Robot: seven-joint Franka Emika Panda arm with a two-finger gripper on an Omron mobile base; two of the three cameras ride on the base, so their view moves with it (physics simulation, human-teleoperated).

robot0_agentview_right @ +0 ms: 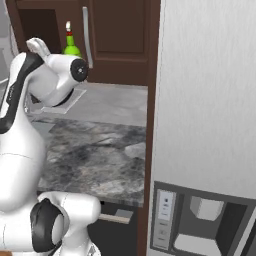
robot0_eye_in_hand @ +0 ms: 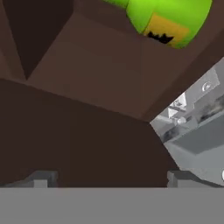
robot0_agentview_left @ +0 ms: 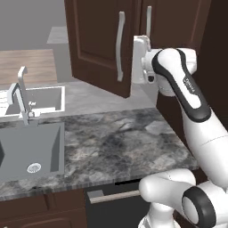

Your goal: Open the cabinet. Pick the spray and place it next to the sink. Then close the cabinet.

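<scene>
Your cabinet door is open. Gripper spread wide, empty; reach for the spray on the shelf's front edge.

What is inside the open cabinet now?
A green spray bottle stands inside the cabinet. The robot arm covers its lower part and the shelf beneath; the hand view shows its yellow label.

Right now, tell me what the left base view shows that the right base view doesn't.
Left base view alone: the sink with its tap, and the swung-open cabinet door. Right base view alone: the spray standing inside the cabinet, and a tall pale appliance with a dispenser panel. Both share the arm and the marbled counter.
</scene>
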